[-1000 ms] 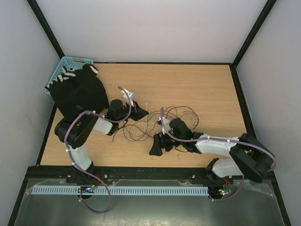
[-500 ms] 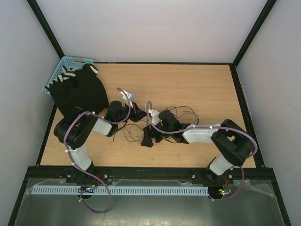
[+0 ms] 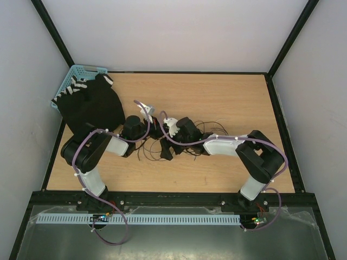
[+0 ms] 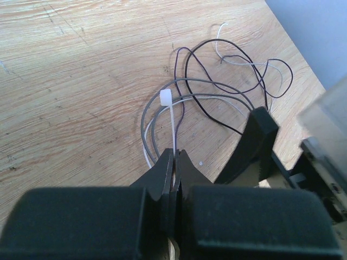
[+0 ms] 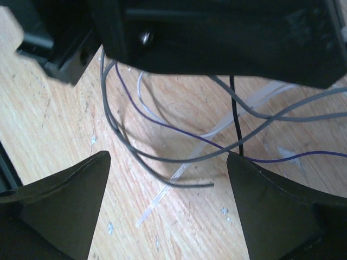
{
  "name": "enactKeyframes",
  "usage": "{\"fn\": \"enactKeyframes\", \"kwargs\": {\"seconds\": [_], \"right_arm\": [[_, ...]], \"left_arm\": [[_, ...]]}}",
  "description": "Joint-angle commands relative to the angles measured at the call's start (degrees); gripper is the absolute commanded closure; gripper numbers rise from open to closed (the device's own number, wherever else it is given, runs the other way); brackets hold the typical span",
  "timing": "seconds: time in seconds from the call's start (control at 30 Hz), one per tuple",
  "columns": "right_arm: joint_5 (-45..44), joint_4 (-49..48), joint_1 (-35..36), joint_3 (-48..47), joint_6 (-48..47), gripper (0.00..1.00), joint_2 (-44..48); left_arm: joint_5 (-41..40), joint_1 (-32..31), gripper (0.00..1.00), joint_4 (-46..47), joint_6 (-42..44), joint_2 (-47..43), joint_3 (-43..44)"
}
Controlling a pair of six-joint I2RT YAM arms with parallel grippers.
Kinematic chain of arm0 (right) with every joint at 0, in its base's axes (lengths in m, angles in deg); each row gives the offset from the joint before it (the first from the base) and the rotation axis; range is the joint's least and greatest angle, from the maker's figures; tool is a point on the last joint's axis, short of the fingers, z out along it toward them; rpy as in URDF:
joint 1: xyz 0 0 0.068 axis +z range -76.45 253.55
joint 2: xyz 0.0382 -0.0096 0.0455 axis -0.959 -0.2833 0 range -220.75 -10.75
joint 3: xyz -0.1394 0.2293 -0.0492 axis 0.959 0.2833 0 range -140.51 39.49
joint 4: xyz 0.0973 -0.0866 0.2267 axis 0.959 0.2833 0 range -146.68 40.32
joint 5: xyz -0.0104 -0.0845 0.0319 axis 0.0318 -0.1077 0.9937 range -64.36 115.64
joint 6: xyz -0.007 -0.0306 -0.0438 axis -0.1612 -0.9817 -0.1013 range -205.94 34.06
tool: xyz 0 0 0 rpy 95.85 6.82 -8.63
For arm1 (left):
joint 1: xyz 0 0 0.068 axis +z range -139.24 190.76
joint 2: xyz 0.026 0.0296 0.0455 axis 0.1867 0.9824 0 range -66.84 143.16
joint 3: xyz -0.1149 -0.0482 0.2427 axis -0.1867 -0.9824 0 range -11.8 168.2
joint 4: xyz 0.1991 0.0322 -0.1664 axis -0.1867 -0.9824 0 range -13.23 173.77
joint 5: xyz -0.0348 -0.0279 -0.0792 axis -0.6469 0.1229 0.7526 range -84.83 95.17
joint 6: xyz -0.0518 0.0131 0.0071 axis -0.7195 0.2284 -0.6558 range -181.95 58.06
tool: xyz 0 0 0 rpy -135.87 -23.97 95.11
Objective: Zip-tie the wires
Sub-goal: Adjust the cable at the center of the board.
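Note:
The wires (image 4: 217, 89) lie as thin grey, black, purple and white loops on the wooden table, seen mid-table from above as wires (image 3: 209, 129). My left gripper (image 4: 175, 154) is shut on the strip of a white zip tie (image 4: 172, 122), whose head (image 4: 167, 98) sticks up free in the air. In the top view the left gripper (image 3: 155, 131) and the right gripper (image 3: 165, 150) almost meet. My right gripper (image 5: 168, 162) stands open just over the table. The zip tie's clear tail (image 5: 173, 181) and several wires (image 5: 162, 157) lie between its fingers, untouched.
A blue basket (image 3: 72, 79) sits at the table's far left corner, with a black cloth (image 3: 89, 105) draped partly over it. The left gripper's body (image 5: 217, 32) hangs close above the right gripper. Dark frame rails (image 3: 282, 124) border the table.
My right arm has swung left across the table, bringing its open gripper up against the left one. The left gripper has stayed shut and nearly still.

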State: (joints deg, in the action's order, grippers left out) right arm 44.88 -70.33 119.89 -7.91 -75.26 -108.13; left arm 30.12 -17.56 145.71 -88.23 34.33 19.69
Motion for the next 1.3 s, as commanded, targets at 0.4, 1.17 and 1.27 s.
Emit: {"fn": "enactKeyframes", "kwargs": {"seconds": [0.4, 1.17, 1.27], "right_arm": [[6.5, -5.0, 5.1, 8.4, 6.4, 0.01, 10.8], [0.5, -17.6, 9.2, 6.7, 5.2, 0.01, -2.4], [-0.8, -20.4, 9.1, 5.8, 3.8, 0.01, -3.4]], "left_arm": [[-2.5, 0.1, 1.00, 1.8, -3.4, -1.1, -0.1], [-1.4, 0.2, 1.00, 0.6, -4.0, -2.6, -0.7], [-0.5, 0.4, 1.00, 0.4, -4.4, -2.7, -0.8]]}}
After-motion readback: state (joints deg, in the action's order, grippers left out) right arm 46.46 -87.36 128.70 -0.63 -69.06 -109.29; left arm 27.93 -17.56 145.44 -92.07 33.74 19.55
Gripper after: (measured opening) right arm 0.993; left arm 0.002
